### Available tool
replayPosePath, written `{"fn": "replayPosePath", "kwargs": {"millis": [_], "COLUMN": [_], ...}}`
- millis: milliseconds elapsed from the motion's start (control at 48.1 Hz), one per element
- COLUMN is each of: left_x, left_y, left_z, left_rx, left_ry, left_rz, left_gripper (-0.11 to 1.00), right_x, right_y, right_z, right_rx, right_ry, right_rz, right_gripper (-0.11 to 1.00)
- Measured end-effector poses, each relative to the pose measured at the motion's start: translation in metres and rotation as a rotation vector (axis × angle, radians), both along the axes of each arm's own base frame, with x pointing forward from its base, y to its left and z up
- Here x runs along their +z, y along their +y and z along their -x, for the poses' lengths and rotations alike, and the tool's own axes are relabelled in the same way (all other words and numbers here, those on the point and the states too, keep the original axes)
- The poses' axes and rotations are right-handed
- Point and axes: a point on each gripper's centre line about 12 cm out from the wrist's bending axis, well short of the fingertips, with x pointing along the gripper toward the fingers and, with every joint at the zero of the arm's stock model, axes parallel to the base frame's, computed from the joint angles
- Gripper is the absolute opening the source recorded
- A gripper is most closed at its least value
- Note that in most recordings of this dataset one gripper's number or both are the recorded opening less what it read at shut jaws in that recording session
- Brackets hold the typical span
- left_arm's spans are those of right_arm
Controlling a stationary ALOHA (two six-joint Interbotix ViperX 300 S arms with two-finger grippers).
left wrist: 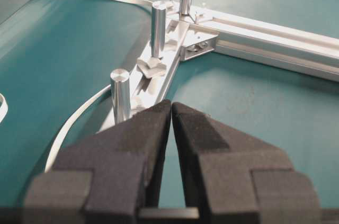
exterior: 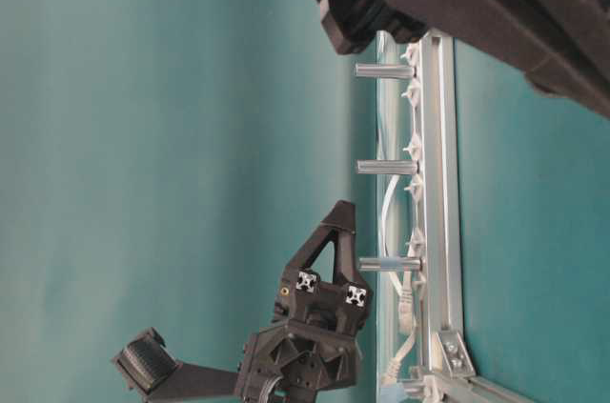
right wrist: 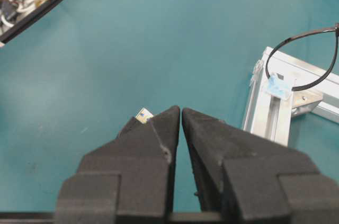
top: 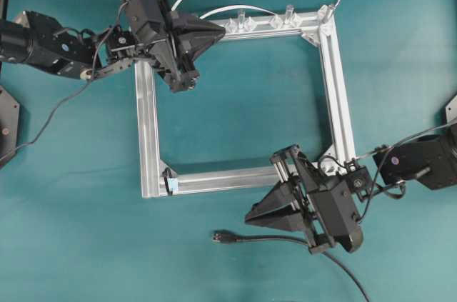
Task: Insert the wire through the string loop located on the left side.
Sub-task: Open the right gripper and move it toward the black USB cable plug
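L fingers (left wrist: 171,108) clenched, empty, above frame (left wrist: 275,44) rail. R fingers (right wrist: 176,114) clenched, empty; wire (top: 227,236) plug just beyond tips; loop (right wrist: 312,60) off to right.

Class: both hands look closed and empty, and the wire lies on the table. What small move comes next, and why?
Probably open the right hand and lower it onto the wire: its plug lies loose just beside it, far from the string loop.
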Motion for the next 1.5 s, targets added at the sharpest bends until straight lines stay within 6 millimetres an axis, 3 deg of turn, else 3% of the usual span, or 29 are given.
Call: {"fn": "replayPosePath", "kwargs": {"millis": [42, 104, 166, 519, 748, 1101, 1184, 1246, 1329, 1454, 1495], "left_x": [0.000, 0.003, 0.007, 0.029, 0.027, 0.033, 0.033, 0.033, 0.034, 0.037, 0.038], "left_y": [0.000, -0.003, -0.005, -0.012, -0.019, -0.022, -0.022, -0.022, -0.022, -0.023, -0.023], "left_z": [0.000, 0.001, 0.001, 0.008, 0.017, 0.023, 0.023, 0.023, 0.023, 0.024, 0.024], "left_rx": [-0.004, -0.026, -0.038, -0.058, -0.071, -0.079, -0.079, -0.081, -0.082, -0.082, -0.082], "left_ry": [0.011, 0.039, 0.066, 0.111, 0.196, 0.240, 0.242, 0.242, 0.241, 0.235, 0.232], "left_rz": [0.001, 0.001, 0.007, 0.025, 0.058, 0.075, 0.075, 0.074, 0.072, 0.070, 0.069], "left_gripper": [0.12, 0.01, 0.00, 0.00, 0.00, 0.01, 0.17, 0.34, 0.53, 0.51, 0.51], "right_x": [-0.001, 0.000, 0.000, -0.001, 0.001, 0.021, 0.020, 0.020, 0.020, 0.021, 0.020], "right_y": [-0.001, -0.001, -0.001, -0.002, -0.002, -0.002, -0.002, -0.002, -0.002, -0.002, -0.002], "right_z": [0.000, 0.000, 0.000, 0.000, 0.000, -0.004, -0.003, -0.003, -0.003, -0.004, -0.004], "right_rx": [-0.002, -0.002, -0.002, -0.004, -0.006, -0.013, -0.012, -0.012, -0.013, -0.014, -0.017], "right_ry": [0.002, 0.001, 0.002, 0.003, 0.018, 0.008, 0.015, 0.019, 0.021, 0.023, 0.029], "right_rz": [-0.001, 0.001, 0.000, 0.000, -0.001, 0.001, 0.004, 0.007, 0.005, 0.001, -0.008], "right_gripper": [0.17, 0.05, 0.00, 0.00, 0.00, 0.00, 0.01, 0.08, 0.28, 0.65, 0.68]}}
